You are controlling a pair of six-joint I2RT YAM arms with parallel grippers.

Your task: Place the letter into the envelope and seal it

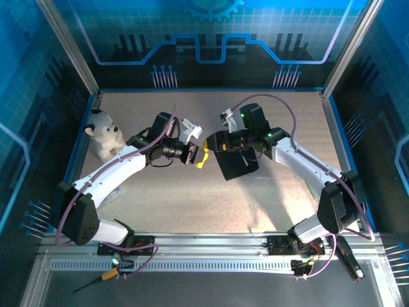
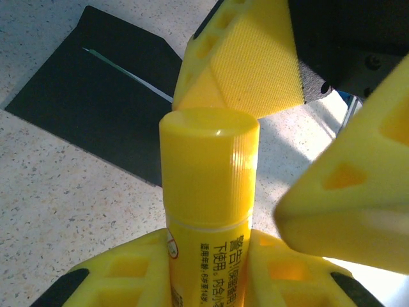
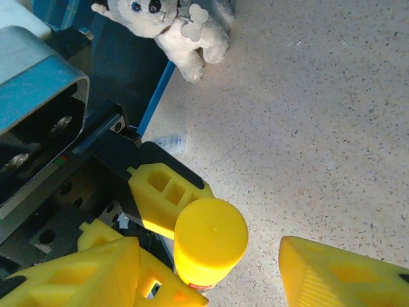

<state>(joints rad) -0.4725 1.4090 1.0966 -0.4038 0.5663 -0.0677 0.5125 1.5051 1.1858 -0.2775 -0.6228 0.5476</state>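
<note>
Top view: envelope (image 1: 236, 163) lies flat mid-bench, and both arms meet just left of it. My read is the sealing step, uncapping the glue.

Left wrist: left gripper (image 2: 208, 272) jaws are clamped on the glue stick (image 2: 209, 173), cap on. The letter (image 2: 128, 70) is inside the envelope, with a sliver at the slot that's too coarse from above.

Right wrist: right gripper (image 3: 211, 281) jaws are wide and straddle the cap, with a gap on one side. Next: pinch the cap squarely and pull straight.

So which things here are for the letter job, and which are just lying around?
For the job: envelope, letter edge peeking from it, glue stick in the left end effector.
Just lying about: toy dog, small orange-handled tool by the front rail.
</note>
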